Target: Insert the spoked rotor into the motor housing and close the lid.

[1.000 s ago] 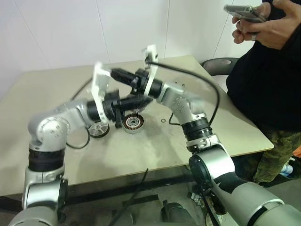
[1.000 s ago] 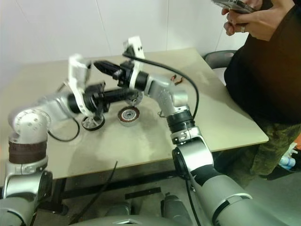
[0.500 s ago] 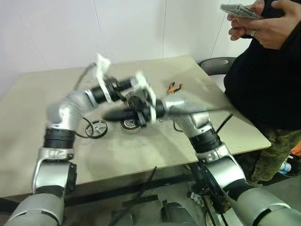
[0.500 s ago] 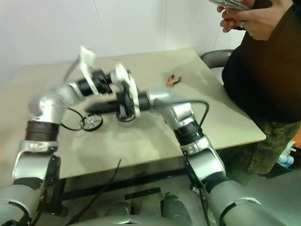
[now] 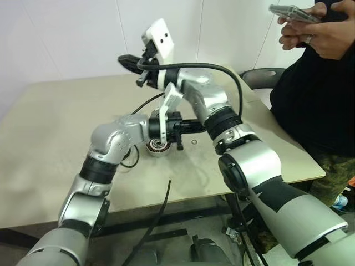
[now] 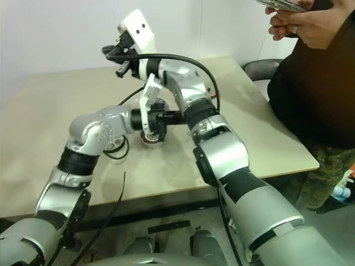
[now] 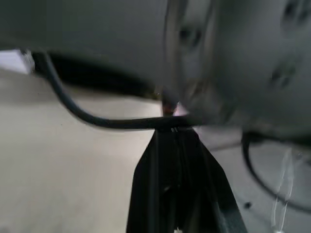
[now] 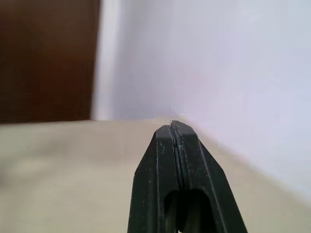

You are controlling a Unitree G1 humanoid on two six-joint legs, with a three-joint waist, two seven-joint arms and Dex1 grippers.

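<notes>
Crossing both arms above the beige table (image 5: 50, 127), nothing held in either gripper.

My left gripper (image 7: 173, 133) is pressed fully closed and empty, pointing across under my right forearm, against a black cable (image 7: 87, 118). My right gripper (image 8: 175, 127) is likewise closed flat on nothing, raised high toward the wall. Motor housing (image 5: 157, 147) sits on the table just beneath my left wrist, copper windings showing. A person (image 5: 316, 83) stands at the table's right side.

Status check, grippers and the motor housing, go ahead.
Left gripper and right gripper shut, empty. Motor housing on the table, left arm partly covering it. Arms crossed over it.
</notes>
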